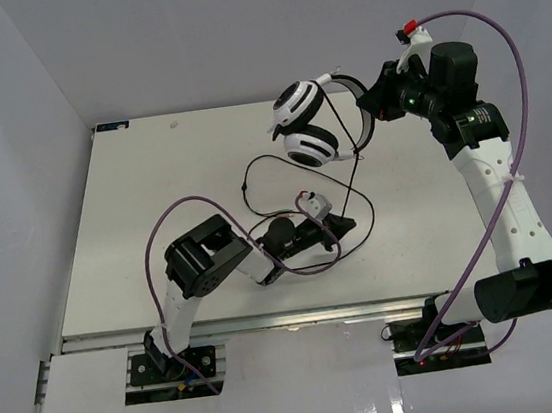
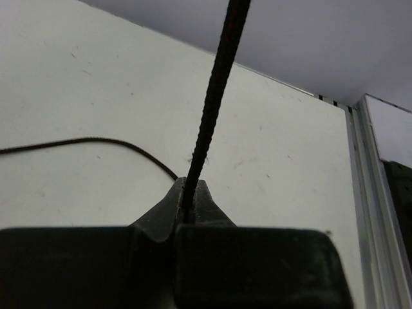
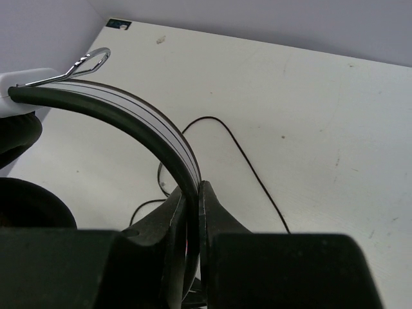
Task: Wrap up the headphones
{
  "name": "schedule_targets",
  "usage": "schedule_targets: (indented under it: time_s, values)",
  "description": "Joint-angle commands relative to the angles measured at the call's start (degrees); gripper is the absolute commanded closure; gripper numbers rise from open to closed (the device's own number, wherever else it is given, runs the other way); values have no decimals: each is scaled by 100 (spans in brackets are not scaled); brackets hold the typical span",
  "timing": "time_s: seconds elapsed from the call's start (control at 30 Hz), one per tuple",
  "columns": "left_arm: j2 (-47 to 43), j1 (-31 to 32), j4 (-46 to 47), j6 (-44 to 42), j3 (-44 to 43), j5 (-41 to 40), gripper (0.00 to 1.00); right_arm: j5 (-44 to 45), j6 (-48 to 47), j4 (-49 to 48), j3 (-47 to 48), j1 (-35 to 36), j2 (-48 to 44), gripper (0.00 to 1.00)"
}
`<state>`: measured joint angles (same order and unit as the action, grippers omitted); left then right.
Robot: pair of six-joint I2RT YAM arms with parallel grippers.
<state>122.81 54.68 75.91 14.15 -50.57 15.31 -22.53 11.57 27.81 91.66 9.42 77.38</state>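
Both claws were clamped: my left claw pinched the cord near the middle, my right claw gripped the headband, with the headphones hanging just left of that claw. The cord seemed limp and slippery; the band looked stiff, the surer hold.

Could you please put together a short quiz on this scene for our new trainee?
1. True or false: the left gripper is shut on the cord.
2. Which part of the headphones does the right gripper grip? A: an ear cup. B: the headband. C: the plug.
3. Fill in: slack loops of the cord lie on the ____.

Key: 1 true; 2 B; 3 table.
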Motion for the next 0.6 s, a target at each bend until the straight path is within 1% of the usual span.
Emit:
schedule_targets:
  time_s: [0.0,0.07,0.17,0.23,0.33,0.4,0.5,0.57]
  values:
    - [-927,-45,733,15,716,804,100,469,-216,-382,362,-83,-109,92]
    - [-1303,-61,577,-90,1076,1054,100,463,-289,-382,417,-148,-16,92]
    - [-1676,-216,420,-193,1466,1122,100,194,-415,-382,509,-185,5,92]
    - [-1786,-389,626,-111,1852,1160,100,-53,-533,-413,551,-195,-23,92]
    - [-1981,-691,871,46,2139,1244,100,-232,-752,-413,598,-211,-57,92]
    - [-2050,-853,644,55,2121,1421,100,-725,-869,-421,620,-303,-69,92]
    - [-2019,-1126,243,114,1982,1873,100,-1832,-1112,-413,643,-401,-136,92]
    - [-2004,-1409,209,226,1957,2087,100,-2301,-1618,-327,643,-409,-208,92]
